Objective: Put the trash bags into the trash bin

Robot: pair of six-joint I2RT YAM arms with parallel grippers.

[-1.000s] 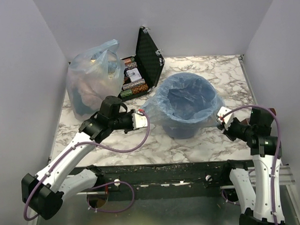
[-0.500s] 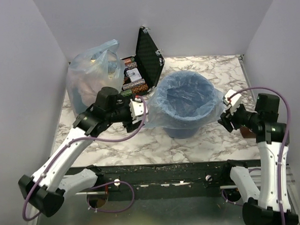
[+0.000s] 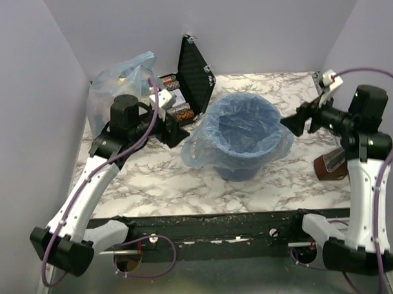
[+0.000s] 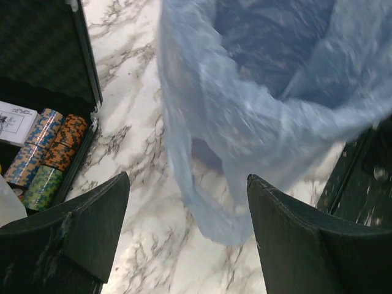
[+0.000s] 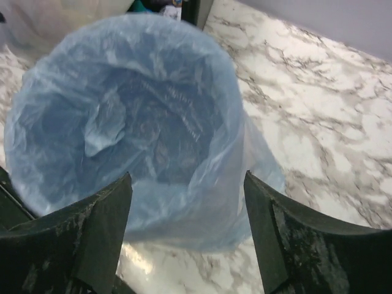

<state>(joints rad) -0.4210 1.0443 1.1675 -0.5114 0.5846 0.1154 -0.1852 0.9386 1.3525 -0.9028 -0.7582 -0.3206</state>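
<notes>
- Looking at it, the flimsy, translucent light-blue plastic film bag [image 3: 244,129] lines the round solid-blue plastic bucket [image 3: 239,170], with its edges draped over the rim.
- Left pincer [image 4: 187,177] gapes wide and empty, with a loose bag flap hanging just ahead of it.
- Right pincer [image 5: 187,176] is spread too, holding nothing, bucket mouth right in front.
- I'd pull both away cleanly so they don't snag the film.

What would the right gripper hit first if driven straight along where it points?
Most likely the trash bag, where its film drapes over the rim of the trash bin. The right gripper, open, faces it squarely in the wrist view, with nothing between. Depth is unclear.
</notes>
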